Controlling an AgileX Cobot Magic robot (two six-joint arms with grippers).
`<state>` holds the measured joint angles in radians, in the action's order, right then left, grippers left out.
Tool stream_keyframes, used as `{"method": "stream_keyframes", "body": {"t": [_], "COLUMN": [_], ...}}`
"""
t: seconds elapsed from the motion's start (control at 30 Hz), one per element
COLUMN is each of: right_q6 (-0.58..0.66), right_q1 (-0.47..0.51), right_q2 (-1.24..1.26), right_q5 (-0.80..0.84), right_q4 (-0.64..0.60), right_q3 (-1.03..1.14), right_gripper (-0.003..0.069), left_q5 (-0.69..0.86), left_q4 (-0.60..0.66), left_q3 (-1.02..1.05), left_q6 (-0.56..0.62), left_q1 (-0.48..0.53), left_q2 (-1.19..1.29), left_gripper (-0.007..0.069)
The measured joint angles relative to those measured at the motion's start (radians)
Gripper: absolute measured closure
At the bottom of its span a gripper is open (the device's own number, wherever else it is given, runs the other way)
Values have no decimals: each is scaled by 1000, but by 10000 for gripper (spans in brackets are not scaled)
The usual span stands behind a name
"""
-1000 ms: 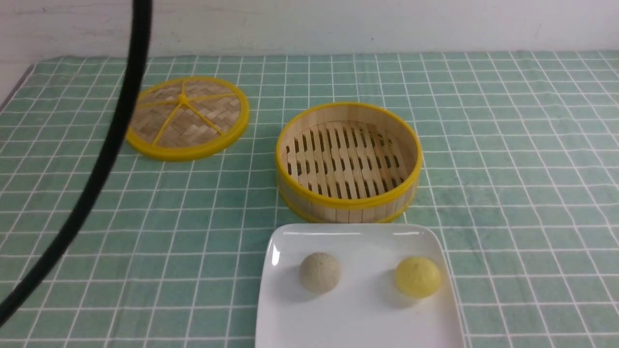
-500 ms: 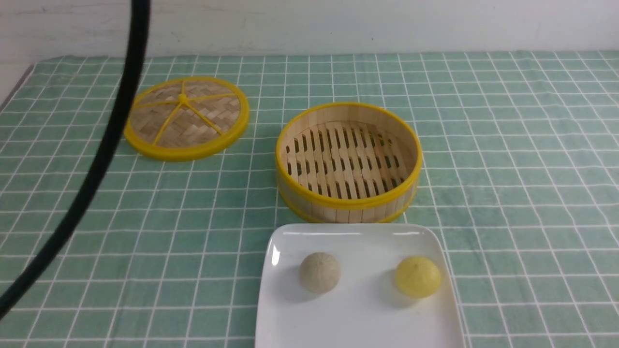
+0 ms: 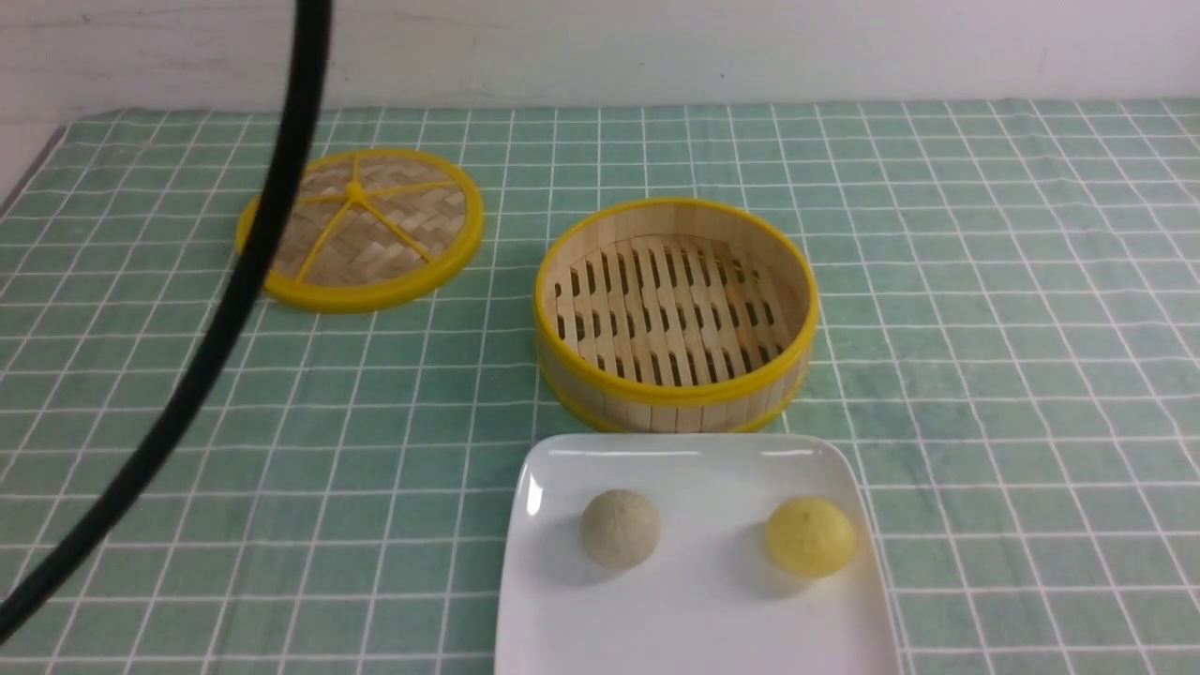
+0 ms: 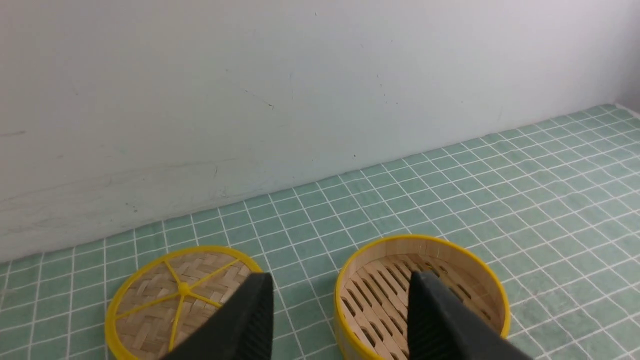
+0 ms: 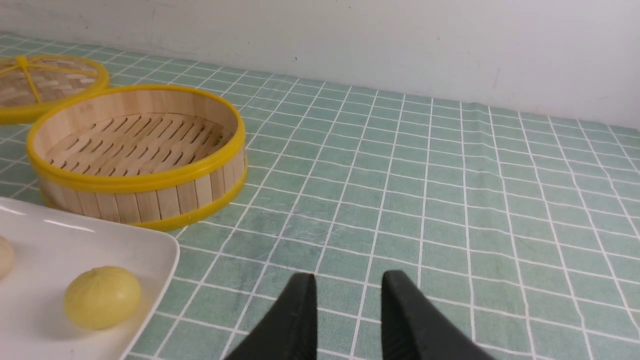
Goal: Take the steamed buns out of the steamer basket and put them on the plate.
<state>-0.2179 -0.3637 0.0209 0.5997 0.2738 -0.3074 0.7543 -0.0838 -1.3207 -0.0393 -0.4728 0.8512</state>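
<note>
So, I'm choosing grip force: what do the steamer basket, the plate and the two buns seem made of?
Steamer basket: pale bamboo or wood, matte, separate slats visible; its yellow rims look like smooth plastic. Plate: glossy white, probably glazed ceramic, with sharp light reflections; melamine is possible. Beige bun and yellow bun: matte, finely textured domes; real dough or foam replicas, cannot tell.

Black ribbed claw fingers (image 4: 250,320), thick black cable (image 3: 234,300)

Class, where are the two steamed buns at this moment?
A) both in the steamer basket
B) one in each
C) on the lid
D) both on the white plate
D: the beige bun and the yellow bun both sit on the plate; the steamer basket holds nothing.
</note>
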Motion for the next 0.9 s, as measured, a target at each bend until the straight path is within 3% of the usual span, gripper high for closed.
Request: {"method": "stream_keyframes", "body": {"t": [0.4, 0.63, 0.73, 0.9], "right_q6": [0, 0, 0, 0], "right_q1": [0, 0, 0, 0], "right_q2": [0, 0, 0, 0], "right_q5": [1, 4, 5, 5], "right_q4": [0, 1, 1, 1], "right_q3": [0, 0, 0, 0], "right_gripper": [427, 423, 423, 423], "left_q5": [77, -59, -256, -465], "left_q4": [-30, 54, 184, 313], "left_q3": [75, 434, 738, 1037], "left_q6": [-57, -15, 145, 298], "left_q1": [16, 245, 399, 532], "left_q2": [27, -47, -166, -347], "left_gripper": [238, 238, 238, 238]}}
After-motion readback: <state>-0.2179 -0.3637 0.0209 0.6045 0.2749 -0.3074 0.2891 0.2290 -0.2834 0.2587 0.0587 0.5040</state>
